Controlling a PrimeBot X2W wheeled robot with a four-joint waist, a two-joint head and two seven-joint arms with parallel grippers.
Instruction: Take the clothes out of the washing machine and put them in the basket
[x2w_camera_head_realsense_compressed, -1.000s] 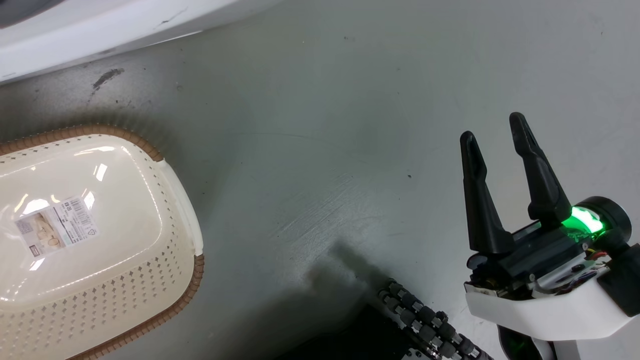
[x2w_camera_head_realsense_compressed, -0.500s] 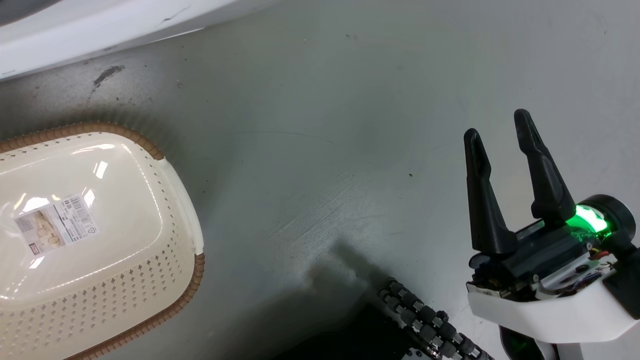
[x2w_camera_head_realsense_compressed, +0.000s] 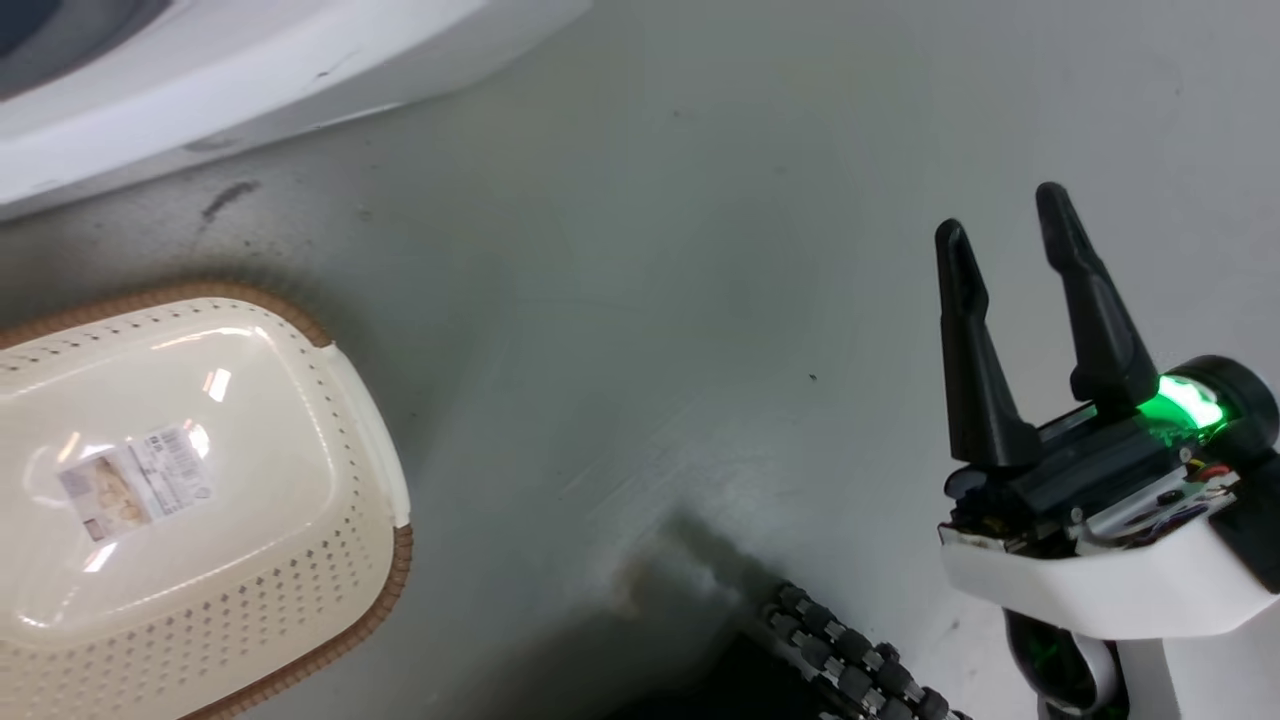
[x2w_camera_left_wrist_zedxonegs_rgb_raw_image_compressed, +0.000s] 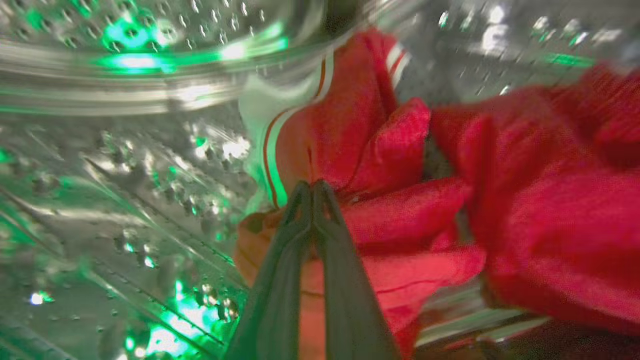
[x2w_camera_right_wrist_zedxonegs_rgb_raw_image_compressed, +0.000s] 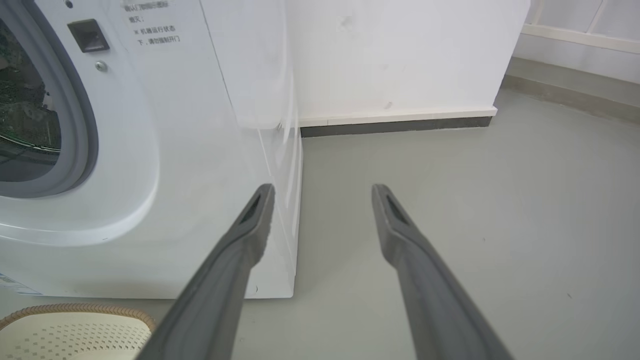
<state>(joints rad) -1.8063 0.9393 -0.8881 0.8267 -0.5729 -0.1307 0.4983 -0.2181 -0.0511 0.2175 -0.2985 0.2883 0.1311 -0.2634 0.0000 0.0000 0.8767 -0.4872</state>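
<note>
**Clothes at the left end effector's tips, inside the drum**

In the left wrist view, the left end effector (x2w_camera_left_wrist_zedxonegs_rgb_raw_image_compressed: 312, 186) is deep in the drum (x2w_camera_left_wrist_zedxonegs_rgb_raw_image_compressed: 100, 150). Its fingers are pressed together, with the tips against the red clothes (x2w_camera_left_wrist_zedxonegs_rgb_raw_image_compressed: 380, 150). I cannot tell whether a fold is caught between them. The heap starts at the tips and spreads toward 2 and 3 o'clock, its long axis running roughly 9 to 3.

The left arm is plainly the nearer. The right end effector (x2w_camera_head_realsense_compressed: 1000, 212), fingers apart, hangs over the floor (x2w_camera_head_realsense_compressed: 650, 300) outside the machine (x2w_camera_right_wrist_zedxonegs_rgb_raw_image_compressed: 175, 150). In the head view the empty basket (x2w_camera_head_realsense_compressed: 398, 560) lies at its 9 o'clock.
</note>
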